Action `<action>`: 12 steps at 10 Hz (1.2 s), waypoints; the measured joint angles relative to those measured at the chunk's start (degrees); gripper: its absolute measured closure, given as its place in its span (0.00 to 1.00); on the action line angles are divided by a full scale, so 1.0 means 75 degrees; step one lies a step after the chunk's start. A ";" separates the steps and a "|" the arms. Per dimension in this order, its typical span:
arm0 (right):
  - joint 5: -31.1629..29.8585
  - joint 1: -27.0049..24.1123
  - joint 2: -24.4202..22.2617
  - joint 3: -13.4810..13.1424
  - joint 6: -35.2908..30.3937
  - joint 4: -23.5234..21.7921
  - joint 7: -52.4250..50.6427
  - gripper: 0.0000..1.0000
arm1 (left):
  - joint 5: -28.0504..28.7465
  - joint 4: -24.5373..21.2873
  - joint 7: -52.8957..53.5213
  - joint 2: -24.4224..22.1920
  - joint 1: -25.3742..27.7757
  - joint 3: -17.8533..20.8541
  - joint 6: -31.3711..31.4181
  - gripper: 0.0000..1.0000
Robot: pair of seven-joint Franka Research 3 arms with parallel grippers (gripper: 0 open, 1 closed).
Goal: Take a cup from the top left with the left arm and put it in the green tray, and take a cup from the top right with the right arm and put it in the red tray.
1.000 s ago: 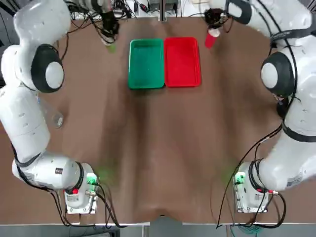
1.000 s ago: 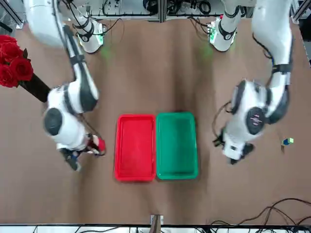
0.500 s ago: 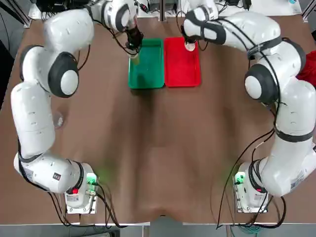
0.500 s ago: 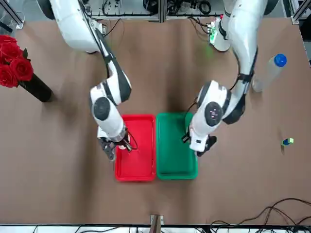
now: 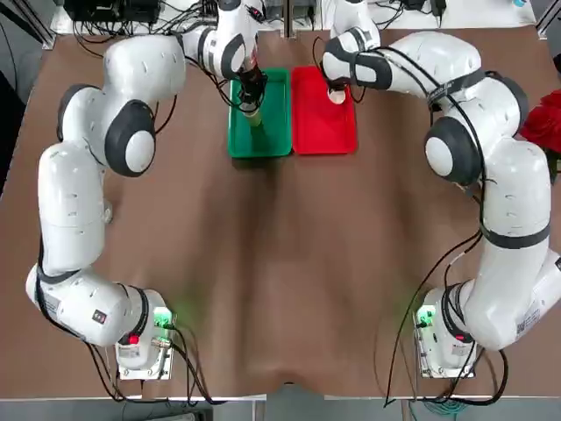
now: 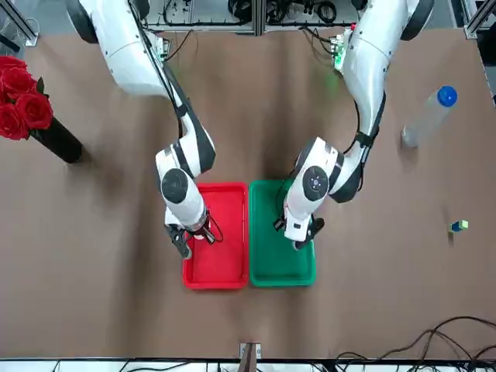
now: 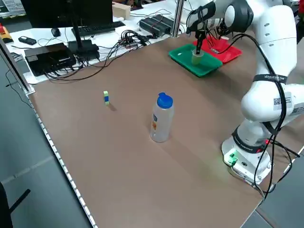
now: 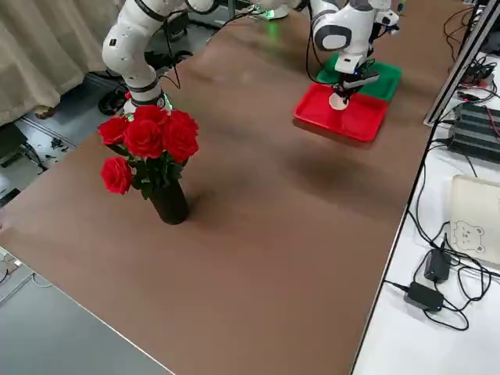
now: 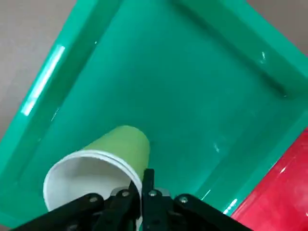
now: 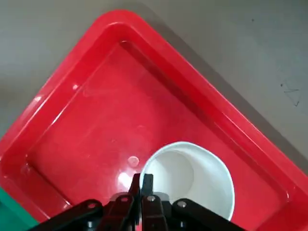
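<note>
The red cup (image 10: 192, 175), rim pinched by my right gripper (image 10: 143, 190), hangs over the red tray (image 10: 86, 125); my left gripper (image 9: 142, 185) pinches the yellow-green cup (image 9: 103, 161) over the green tray (image 9: 192, 96).

Left gripper (image 9: 139, 211): only its tip shows in the left wrist view, the rest cut by the picture's edge; the jaws sit pinched on the white rim of the green cup (image 9: 103, 161), covering part of that rim.

Right gripper (image 10: 142, 202): likewise cut off in its wrist view, jaws closed over the near rim of the red cup (image 10: 192, 180). Only the white inside shows there; the red wall is hidden.

Top view: arm links cover most of both cups.

Red tray (image 10: 86, 125) and green tray (image 9: 202, 91): corners run past the picture edges.

Small block (image 7: 106, 97) on the surface: too small to identify.
</note>
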 joint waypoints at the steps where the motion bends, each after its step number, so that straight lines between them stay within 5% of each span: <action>1: 0.0000 0.0026 0.0000 0.0005 0.0000 0.0002 0.0001 0.96 | 0.0000 0.0006 0.0013 0.0003 0.0004 0.0017 0.0041 0.84; 4: -0.0023 0.0074 0.0000 0.0007 0.0003 0.0035 -0.0002 0.55 | 0.0000 0.0391 0.0007 -0.0084 0.0017 0.0055 0.0082 0.38; 6: -0.0197 0.0125 -0.0014 0.0007 0.0003 0.0159 -0.0004 0.23 | 0.0055 0.0621 0.0008 -0.0681 0.0078 0.0134 -0.0642 0.07; 8: -0.0305 0.0117 -0.0127 -0.0095 -0.0396 0.0605 -0.0004 0.00 | 0.0569 0.0648 0.0164 -0.1566 0.0276 0.0272 -0.1874 0.00; 9: -0.0438 0.0056 -0.0205 -0.0326 -0.0825 0.0957 -0.0002 0.00 | 0.0654 0.0652 0.0586 -0.2007 0.0589 0.0279 -0.2531 0.00; 12: -0.0551 -0.0409 -0.0424 -0.1762 -0.1611 0.2108 -0.0136 0.00 | 0.0653 0.0529 0.2549 -0.3128 0.1753 0.0265 -0.4031 0.00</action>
